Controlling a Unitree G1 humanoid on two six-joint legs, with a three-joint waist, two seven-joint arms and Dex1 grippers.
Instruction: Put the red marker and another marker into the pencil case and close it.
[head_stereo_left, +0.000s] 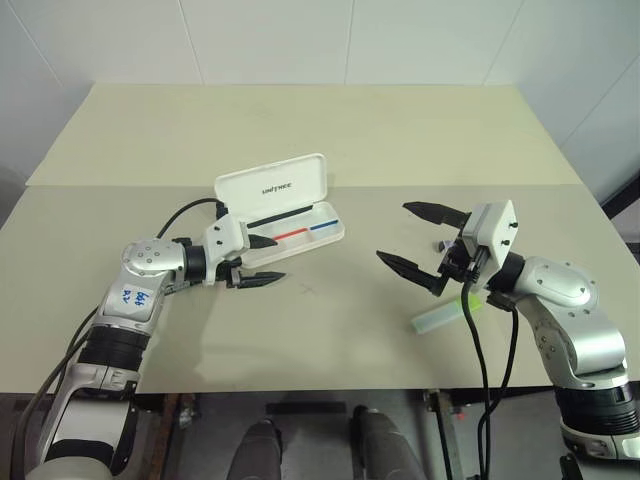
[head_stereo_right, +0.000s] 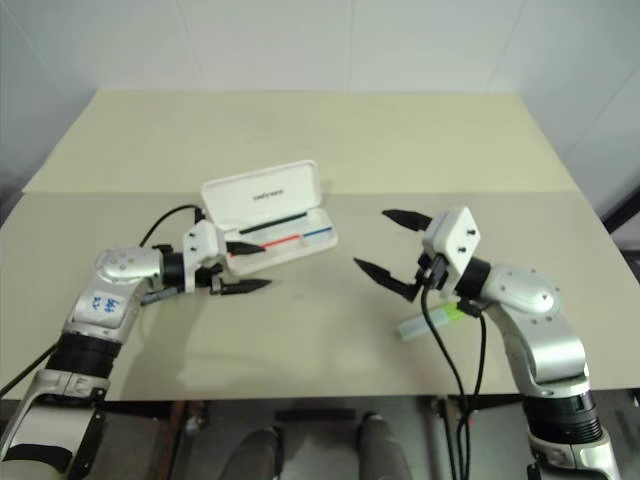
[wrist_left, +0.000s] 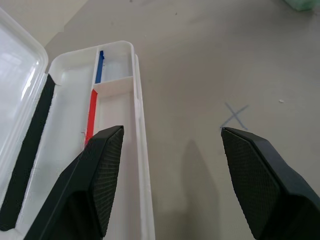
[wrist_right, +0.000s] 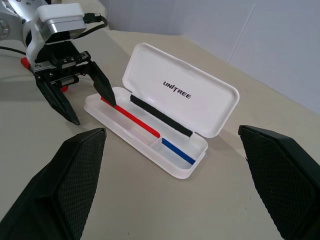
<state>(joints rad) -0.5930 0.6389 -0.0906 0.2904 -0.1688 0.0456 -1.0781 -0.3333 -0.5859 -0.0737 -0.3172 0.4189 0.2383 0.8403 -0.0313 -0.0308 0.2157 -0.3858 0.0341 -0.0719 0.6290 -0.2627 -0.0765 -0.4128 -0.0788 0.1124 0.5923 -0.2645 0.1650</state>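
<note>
- Beige table (head_stereo_left: 330, 130), bare across the far half, with a small pen-drawn cross (wrist_left: 235, 116) near the middle, just this side of the case.
- White pencil case (head_stereo_left: 300, 225) left of centre, lid standing open toward the far side, dark lettering on the lid, red and blue lines in the tray; no marker inside.
- Right gripper (head_stereo_left: 420, 245) right of centre, above the table, pointing left toward the case, jaws wide apart and empty.
- Left gripper (head_stereo_left: 268, 258) at the near left end of the case, jaws apart, nothing between them; one finger over the tray edge, the other over bare table.
- Green marker (head_stereo_left: 450, 315) lying flat near the right front edge, below the right wrist, lime cap partly hidden by cables.
- Red marker (wrist_right: 23, 62) barely visible, a red tip behind the left gripper, left of the case.
</note>
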